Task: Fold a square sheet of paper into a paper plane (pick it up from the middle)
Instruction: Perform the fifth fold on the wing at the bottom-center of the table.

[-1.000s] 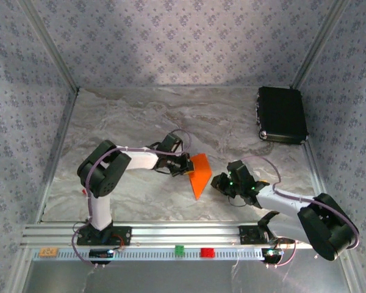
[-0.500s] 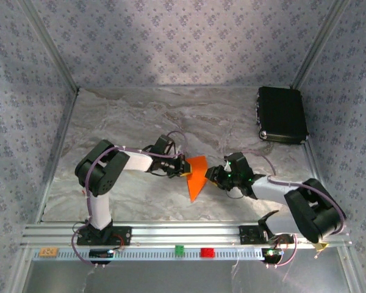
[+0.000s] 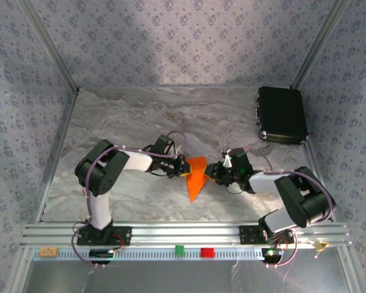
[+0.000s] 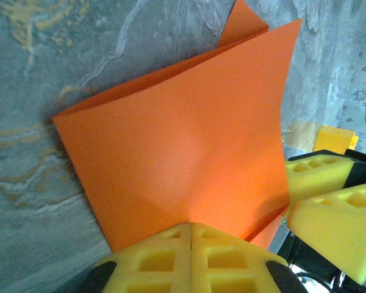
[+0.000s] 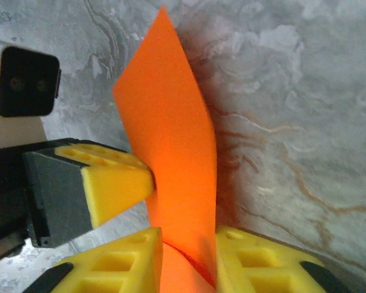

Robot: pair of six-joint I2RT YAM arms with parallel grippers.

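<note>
The square sheet of paper (image 3: 195,175) is bright orange, folded into a pointed shape, and held upright off the marble table between my two grippers. Its tip points toward the near edge. My left gripper (image 3: 183,168) is shut on the sheet's left edge; in the left wrist view its pads (image 4: 191,224) meet on the paper (image 4: 189,140). My right gripper (image 3: 209,171) has come in from the right. In the right wrist view its jaws (image 5: 188,237) stand apart with the curved paper (image 5: 171,140) between them, touching the right pad. One left finger (image 5: 119,183) presses the sheet from the other side.
A black box (image 3: 282,114) lies at the back right. On the near aluminium rail (image 3: 146,232) side sit a small red block (image 3: 207,251), a green block (image 3: 179,249) and a yellow-orange block (image 3: 47,251). Patterned walls close three sides.
My right gripper has swung left and up until its jaws straddle the paper's right edge. The left gripper and the paper have shifted slightly left and down.
</note>
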